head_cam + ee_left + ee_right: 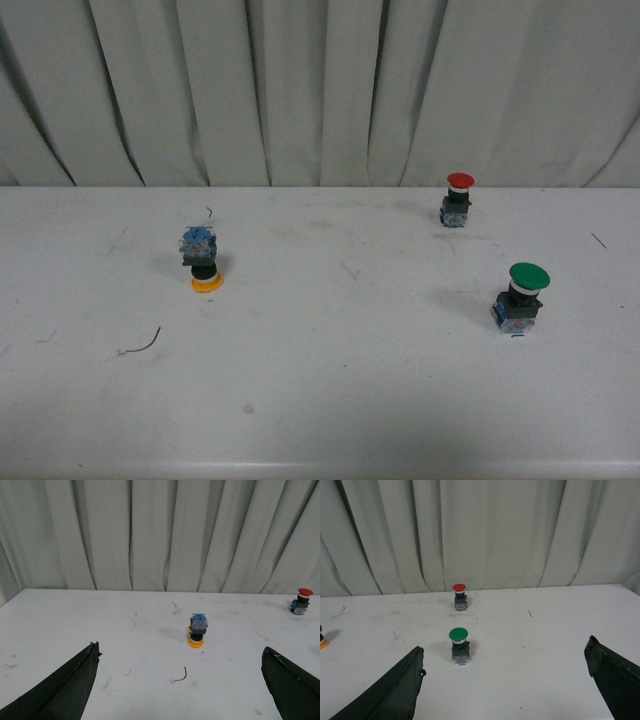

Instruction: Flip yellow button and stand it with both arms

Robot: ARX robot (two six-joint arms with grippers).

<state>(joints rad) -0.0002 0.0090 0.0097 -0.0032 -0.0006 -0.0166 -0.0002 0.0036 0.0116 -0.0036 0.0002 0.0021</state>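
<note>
The yellow button (pixel 203 259) rests upside down on the white table (pixel 340 400), its yellow-orange cap on the surface and its blue-grey block on top. In the left wrist view the yellow button (pixel 197 630) sits well ahead of my left gripper (pixel 182 652), whose black fingers (pixel 65 685) are spread wide with nothing between them. In the right wrist view only the edge of the yellow cap (pixel 323 643) shows at the frame's side. My right gripper (pixel 505 652) is open and empty, far from the button. Neither arm shows in the front view.
A red-capped button (pixel 458 198) stands upright at the back right, and a larger green-capped button (pixel 522 296) stands nearer on the right. A thin curved wire scrap (pixel 141 345) lies front left. A pleated grey curtain (pixel 320 90) closes off the table's far edge.
</note>
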